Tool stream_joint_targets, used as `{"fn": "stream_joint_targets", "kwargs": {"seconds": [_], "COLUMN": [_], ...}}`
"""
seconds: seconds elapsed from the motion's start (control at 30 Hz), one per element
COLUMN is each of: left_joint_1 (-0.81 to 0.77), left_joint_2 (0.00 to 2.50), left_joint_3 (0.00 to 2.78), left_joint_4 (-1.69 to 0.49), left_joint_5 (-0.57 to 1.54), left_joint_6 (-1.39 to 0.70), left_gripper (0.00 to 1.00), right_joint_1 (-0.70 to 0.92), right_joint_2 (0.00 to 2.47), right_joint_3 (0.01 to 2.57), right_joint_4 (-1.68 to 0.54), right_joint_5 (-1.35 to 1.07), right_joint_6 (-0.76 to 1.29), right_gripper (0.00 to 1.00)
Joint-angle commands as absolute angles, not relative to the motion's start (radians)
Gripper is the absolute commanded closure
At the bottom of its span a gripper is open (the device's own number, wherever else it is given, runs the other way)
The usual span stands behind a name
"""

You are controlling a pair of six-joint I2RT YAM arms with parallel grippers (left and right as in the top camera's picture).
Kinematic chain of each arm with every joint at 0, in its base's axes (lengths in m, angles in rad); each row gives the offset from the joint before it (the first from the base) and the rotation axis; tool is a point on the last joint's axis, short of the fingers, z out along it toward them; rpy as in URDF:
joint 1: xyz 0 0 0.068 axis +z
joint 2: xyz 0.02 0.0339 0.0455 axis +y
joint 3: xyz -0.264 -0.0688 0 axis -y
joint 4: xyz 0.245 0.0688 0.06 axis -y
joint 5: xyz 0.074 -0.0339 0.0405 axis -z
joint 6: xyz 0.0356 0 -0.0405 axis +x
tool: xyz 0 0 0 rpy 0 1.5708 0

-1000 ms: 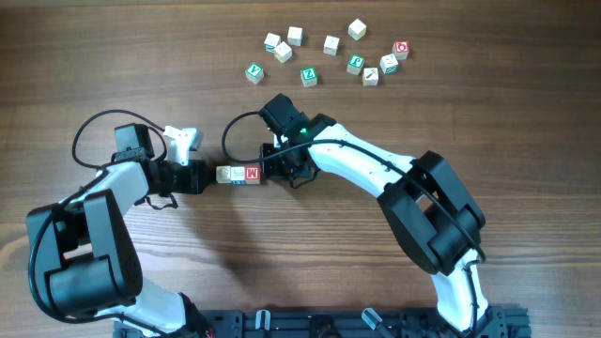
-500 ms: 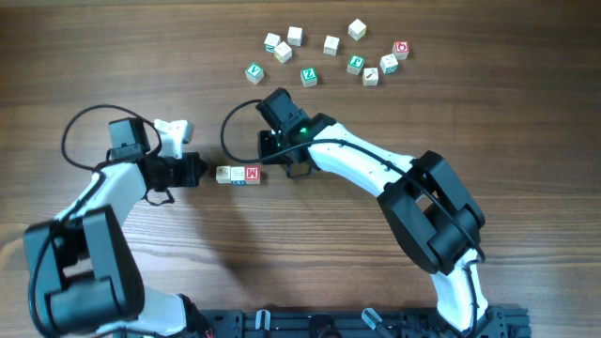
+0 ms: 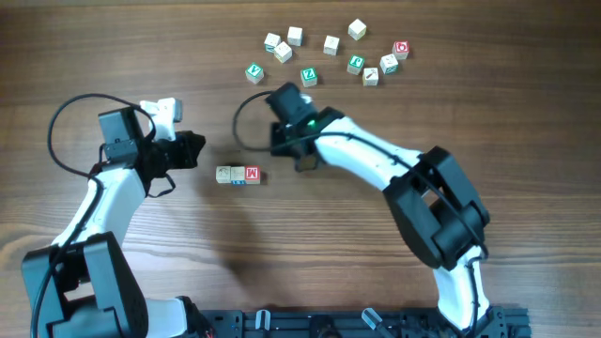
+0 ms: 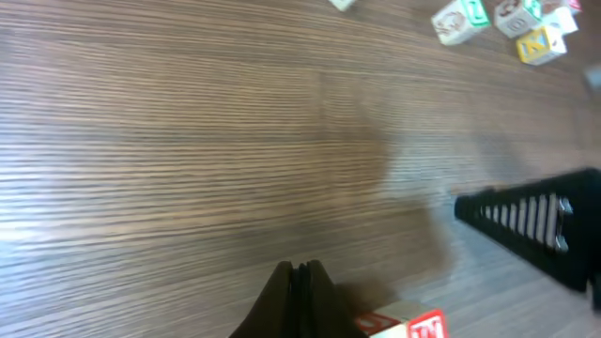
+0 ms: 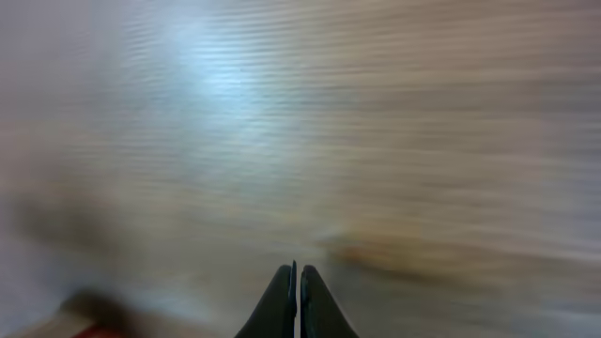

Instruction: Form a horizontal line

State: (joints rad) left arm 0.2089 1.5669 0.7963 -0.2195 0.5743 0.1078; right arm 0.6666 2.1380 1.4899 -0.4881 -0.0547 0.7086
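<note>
Pale wooden letter cubes lie side by side in a short row (image 3: 238, 175) on the wooden table. The right one shows a red "M" (image 3: 252, 174); the left one has brown marks (image 3: 223, 174); a blue mark shows at the row's lower edge. The M cube also shows at the bottom of the left wrist view (image 4: 413, 325). My left gripper (image 3: 195, 150) is shut and empty, up and left of the row. My right gripper (image 3: 299, 161) is shut and empty, up and right of the row. In the right wrist view (image 5: 298, 282) the fingers touch over blurred table.
Several loose letter cubes lie scattered at the back of the table (image 3: 329, 52), some green-lettered (image 3: 308, 76), one with a red round letter (image 3: 401, 49). Some show at the top right of the left wrist view (image 4: 460, 21). The right arm's body (image 3: 376, 164) spans the middle right.
Both grippers have pulled away from the row: the left one up and to the left, the right one up and to the right. The cubes stay in place.
</note>
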Motion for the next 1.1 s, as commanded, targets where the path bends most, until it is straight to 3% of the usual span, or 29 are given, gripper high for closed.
{"fn": "stream_joint_targets", "kwargs": {"seconds": [0.0,0.17,0.37,1.07], "left_joint_1": [0.106,-0.021,-0.037,-0.042], "left_joint_2": [1.552,1.553,1.567,1.658], "left_joint_3": [0.812,0.812,0.812,0.812], "left_joint_4": [-0.203,-0.19,-0.189,-0.243], "left_joint_5": [0.519,0.315,0.21,0.246], "left_joint_6": [0.089,0.061,0.013,-0.035], "left_gripper": [0.96,0.96,0.96,0.96], "right_joint_1": [0.563,0.537,0.538,0.54], "right_joint_2": [2.156,2.156,2.156,2.156], "right_joint_3": [1.503,1.483,1.483,1.483], "right_joint_4": [-0.523,-0.525,-0.524,-0.525], "right_joint_5": [-0.034,-0.026,-0.022,-0.022], "right_joint_6": [0.781,0.786,0.789,0.789], "right_gripper": [0.96,0.96,0.95,0.96]}}
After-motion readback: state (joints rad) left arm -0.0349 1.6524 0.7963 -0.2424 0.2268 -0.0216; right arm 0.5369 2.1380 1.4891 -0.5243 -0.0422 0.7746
